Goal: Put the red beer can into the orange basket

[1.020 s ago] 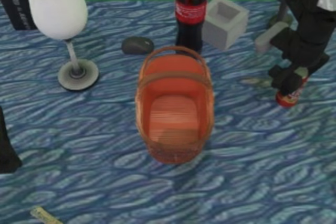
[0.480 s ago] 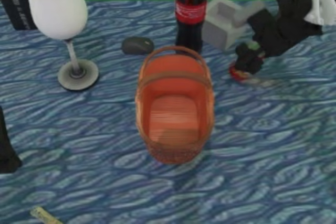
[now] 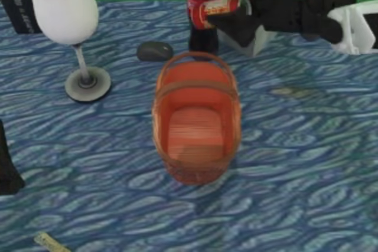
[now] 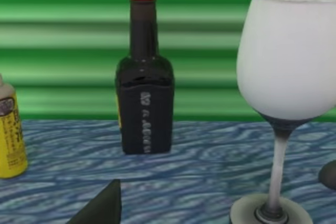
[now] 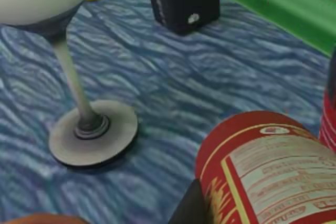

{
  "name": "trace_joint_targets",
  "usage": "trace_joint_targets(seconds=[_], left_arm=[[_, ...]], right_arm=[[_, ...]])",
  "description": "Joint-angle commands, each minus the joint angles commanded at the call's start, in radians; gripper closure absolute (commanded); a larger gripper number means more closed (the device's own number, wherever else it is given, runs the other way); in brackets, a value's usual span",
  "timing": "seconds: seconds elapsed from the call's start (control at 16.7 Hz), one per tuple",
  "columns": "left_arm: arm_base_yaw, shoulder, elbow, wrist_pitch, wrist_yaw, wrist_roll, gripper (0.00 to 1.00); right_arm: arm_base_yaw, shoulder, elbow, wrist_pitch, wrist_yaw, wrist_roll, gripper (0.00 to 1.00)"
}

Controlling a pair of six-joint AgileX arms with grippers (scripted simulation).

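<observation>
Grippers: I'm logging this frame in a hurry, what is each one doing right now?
Left gripper: parked at the table's left edge; cannot be told.
Right gripper: shut on the red beer can, held aloft beside the cola bottle.

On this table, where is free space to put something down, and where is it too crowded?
Bare cloth lies right of the orange basket and along the near edge in front of it, also between the basket and the wine glass. The far edge is crowded: cola bottle, mouse, and the right gripper holding the red beer can there.
</observation>
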Motion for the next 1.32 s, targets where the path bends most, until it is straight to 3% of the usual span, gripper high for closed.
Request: trace_joint_targets(seconds=[0.24, 0.36, 0.48, 0.6, 0.96, 1.32], left_arm=[[0.0, 0.0, 0.0, 0.0, 0.0, 0.0, 0.0], [0.0, 0.0, 0.0, 0.0, 0.0, 0.0, 0.0], [0.0, 0.0, 0.0, 0.0, 0.0, 0.0, 0.0], [0.0, 0.0, 0.0, 0.0, 0.0, 0.0, 0.0], [0.0, 0.0, 0.0, 0.0, 0.0, 0.0, 0.0], [0.0, 0.0, 0.0, 0.0, 0.0, 0.0, 0.0]], right_arm=[[0.024, -0.061, -0.106, 0.334, -0.204, 0.112, 1.0], [0.032, -0.087, -0.145, 0.439, -0.278, 0.151, 1.0], [0.038, -0.104, -0.168, 0.502, -0.325, 0.176, 1.0], [0.04, -0.11, -0.176, 0.522, -0.34, 0.184, 1.0], [0.036, -0.089, -0.176, 0.537, -0.342, 0.184, 1.0], [0.042, 0.097, -0.218, 0.774, -0.339, 0.18, 1.0]])
